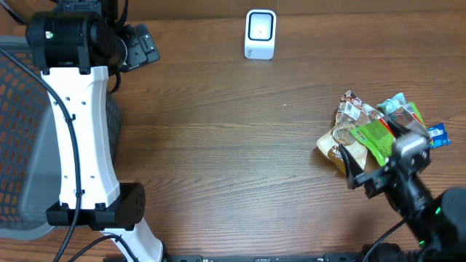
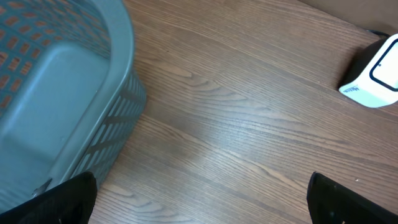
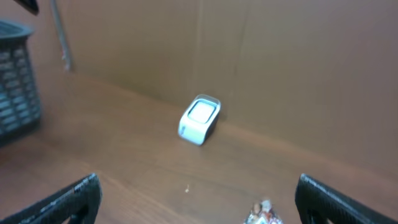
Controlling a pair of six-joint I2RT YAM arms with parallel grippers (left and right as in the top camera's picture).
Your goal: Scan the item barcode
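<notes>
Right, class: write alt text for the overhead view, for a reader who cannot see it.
A pile of snack packets lies at the right of a wooden table, with the right claw open at its near side. A white scanner stands at the far edge; a grey basket sits left, under the left arm.

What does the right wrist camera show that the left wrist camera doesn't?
Right wrist only: the tip of a packet at the bottom edge, the back wall, and the open right end effector. Left wrist only: the open left end effector. Both: the scanner, the basket and the table.
</notes>
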